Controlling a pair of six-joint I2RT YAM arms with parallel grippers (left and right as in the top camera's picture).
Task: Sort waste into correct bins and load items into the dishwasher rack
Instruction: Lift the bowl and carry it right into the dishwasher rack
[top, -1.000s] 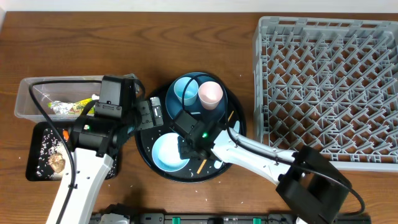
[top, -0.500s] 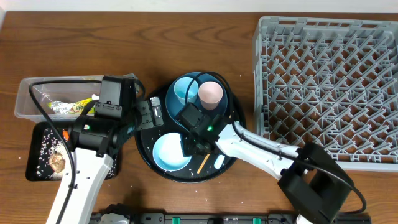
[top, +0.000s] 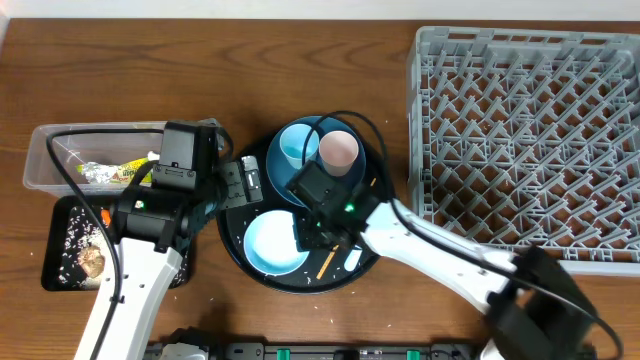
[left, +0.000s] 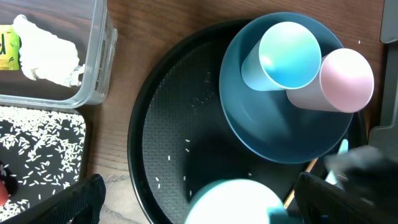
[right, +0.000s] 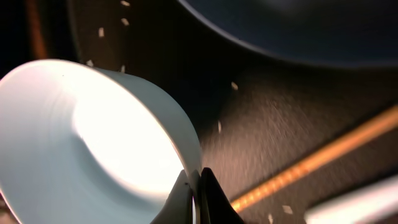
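Wooden table (top: 300, 60), brown, seen from above. Round tray (top: 285, 287), black, sits mid-table toward the robot's edge.

Near half of the round tray:
- Bowl (top: 272, 245), light blue, mouth up.
- Right gripper (top: 305, 235) is on the bowl's right rim. In the wrist view both fingertips (right: 181, 198) are pinched tight on the thin wall. The bowl is a little off the tray floor.
- Chopstick (top: 326, 262) lies slanted just right of the bowl.
- Utensil (top: 352, 260), white, lies just beside the chopstick, farther right.

Left rim of the round tray:
- Left gripper (top: 240, 185) hangs over it, jaws spread wide, nothing between them.

Far half of the round tray:
- Plate (top: 280, 175), dark blue.
- Blue cup (top: 298, 145) and pink cup (top: 338, 150) are on the plate, touching, pink to the right.

Left of the round tray, partly under the left arm:
- Black tray (top: 47, 250), shallow, nearer the robot.
- Rice (left: 37, 149) is spread over its floor. A few grains also lie loose on the round tray.
- Lump (top: 92, 262), brown, at its near end.
- Carrot (top: 104, 216), a small orange bit, toward its far right.
- Tub (top: 35, 150), clear, just beyond the black tray.
- In the tub: foil (top: 95, 172), wrapper (top: 135, 170), tissue (left: 46, 53).

Far right:
- Rack (top: 530, 130), grey lattice with pegs, just right of the round tray, not touching it.
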